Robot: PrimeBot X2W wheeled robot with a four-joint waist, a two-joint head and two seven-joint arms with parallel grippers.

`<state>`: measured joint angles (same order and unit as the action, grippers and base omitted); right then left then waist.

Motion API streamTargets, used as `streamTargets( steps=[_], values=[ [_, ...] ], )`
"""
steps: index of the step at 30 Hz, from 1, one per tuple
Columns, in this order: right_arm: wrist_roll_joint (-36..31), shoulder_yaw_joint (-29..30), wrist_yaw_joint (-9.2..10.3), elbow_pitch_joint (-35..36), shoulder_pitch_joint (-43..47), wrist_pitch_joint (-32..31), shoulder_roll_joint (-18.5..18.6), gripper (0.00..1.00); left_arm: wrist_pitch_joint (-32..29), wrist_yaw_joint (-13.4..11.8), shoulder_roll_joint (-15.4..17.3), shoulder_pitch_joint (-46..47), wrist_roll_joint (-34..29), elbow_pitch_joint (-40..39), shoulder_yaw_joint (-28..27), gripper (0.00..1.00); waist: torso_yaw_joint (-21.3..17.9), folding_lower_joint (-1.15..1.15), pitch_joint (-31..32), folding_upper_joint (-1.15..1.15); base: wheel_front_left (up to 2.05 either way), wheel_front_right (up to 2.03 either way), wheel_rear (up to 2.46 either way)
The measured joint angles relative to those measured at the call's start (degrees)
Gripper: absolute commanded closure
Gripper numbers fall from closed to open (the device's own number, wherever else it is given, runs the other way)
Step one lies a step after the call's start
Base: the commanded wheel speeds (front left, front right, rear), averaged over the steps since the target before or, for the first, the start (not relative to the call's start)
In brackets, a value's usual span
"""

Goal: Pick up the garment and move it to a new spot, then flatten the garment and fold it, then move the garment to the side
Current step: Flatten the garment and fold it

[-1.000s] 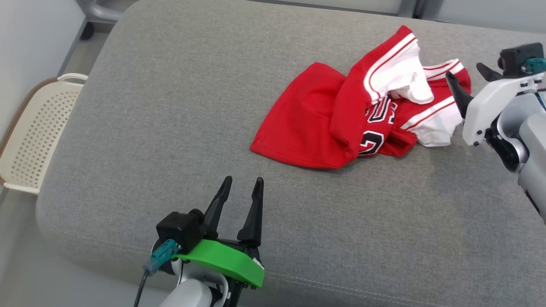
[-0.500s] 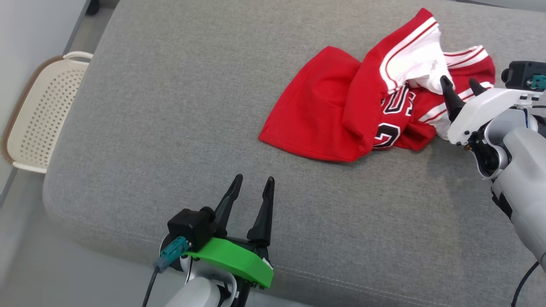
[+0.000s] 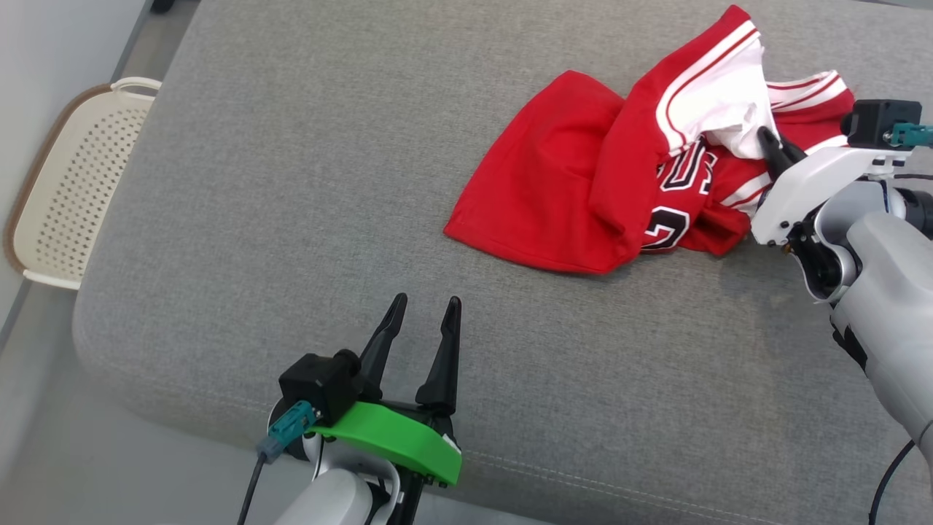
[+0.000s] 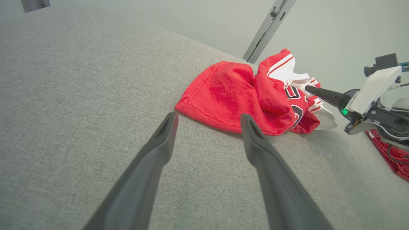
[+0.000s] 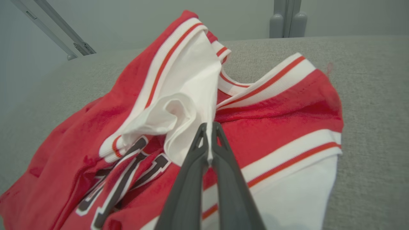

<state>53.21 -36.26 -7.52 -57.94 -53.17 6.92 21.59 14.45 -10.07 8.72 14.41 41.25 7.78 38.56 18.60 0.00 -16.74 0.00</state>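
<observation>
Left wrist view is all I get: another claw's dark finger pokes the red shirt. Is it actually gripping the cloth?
Observer: Yes. The right wrist view shows the right gripper with both fingers shut on a white fold of the garment.
Operator: Anything beside this grey cushion?
Observer: The head view shows a cream perforated basket past its left end.

Bright, even, diffuse light, no glare; only soft shadows under the garment (image 3: 554, 211) near the cushion's (image 3: 291, 182) far right corner. Head view sharp; wrist views wide-angle w/ bowed edges, right gripper (image 5: 209, 127) a bit soft up close.
</observation>
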Motion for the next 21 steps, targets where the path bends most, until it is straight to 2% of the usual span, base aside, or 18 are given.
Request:
streamTargets(
  steps=[12,16,21],
  values=[
    [3.27,-0.88,0.0,8.78,2.04,2.98,3.27,1.0,-0.03,-0.52,1.12,-0.13,-0.1,-0.4,-0.53,0.0,-5.0,0.0,1.8,0.0,0.0,0.0,0.0],
    [6.03,0.15,0.01,13.74,6.3,3.25,5.43,1.0,-0.25,-1.05,1.71,-0.82,-0.09,-0.88,-0.86,0.0,-6.92,0.0,2.87,0.0,0.0,0.0,0.0],
    [10.02,2.33,0.01,23.02,16.93,0.94,8.96,1.0,-0.34,-2.07,2.98,-2.32,0.2,-1.99,-1.68,0.0,-10.24,0.0,4.66,0.0,0.0,0.0,0.0]
  ],
)
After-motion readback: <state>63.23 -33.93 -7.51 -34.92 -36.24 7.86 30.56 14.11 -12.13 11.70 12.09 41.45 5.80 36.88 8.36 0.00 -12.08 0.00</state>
